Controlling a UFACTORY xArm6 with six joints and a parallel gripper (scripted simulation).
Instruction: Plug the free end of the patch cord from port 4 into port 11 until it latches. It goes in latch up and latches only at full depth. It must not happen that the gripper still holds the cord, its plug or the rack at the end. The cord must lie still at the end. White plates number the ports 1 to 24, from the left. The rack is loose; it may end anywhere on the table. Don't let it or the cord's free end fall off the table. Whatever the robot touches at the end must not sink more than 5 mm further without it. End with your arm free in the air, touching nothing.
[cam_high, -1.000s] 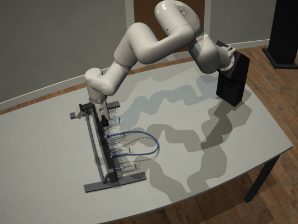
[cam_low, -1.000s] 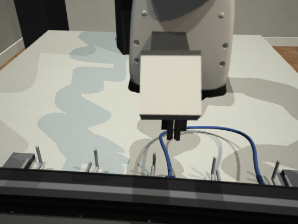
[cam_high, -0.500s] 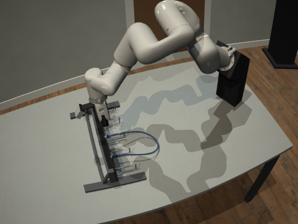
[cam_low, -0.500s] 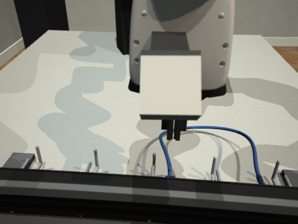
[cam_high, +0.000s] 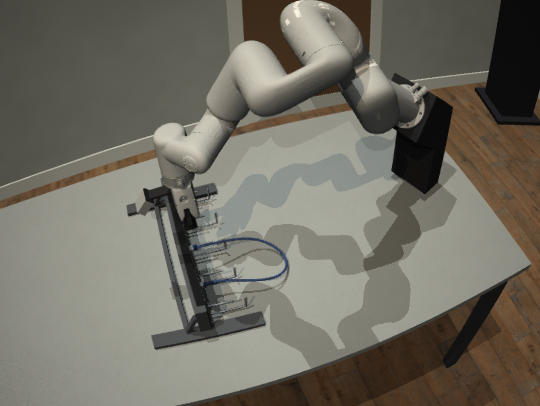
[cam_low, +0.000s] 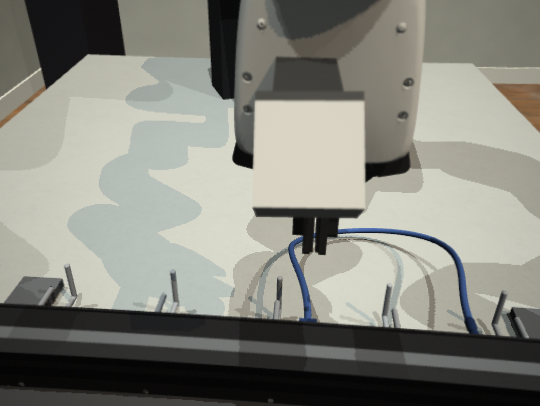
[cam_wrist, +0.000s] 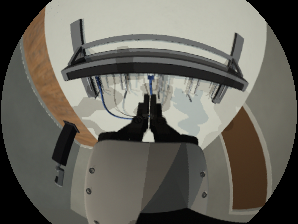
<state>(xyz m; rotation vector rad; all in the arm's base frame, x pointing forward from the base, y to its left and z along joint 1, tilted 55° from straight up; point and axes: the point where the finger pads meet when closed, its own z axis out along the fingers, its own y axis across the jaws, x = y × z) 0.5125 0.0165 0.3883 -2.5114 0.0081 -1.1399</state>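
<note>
The rack is a dark, long metal frame with thin grey pegs, standing on the pale matte bench. The blue patch cord forms a smooth round loop, both ends at the panel. The gripper hangs above the loop, dark fingers together, holding nothing.

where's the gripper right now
In the exterior view the gripper hangs shut and empty just behind the rack, over the table, beside the left leg of the blue patch cord.
</note>
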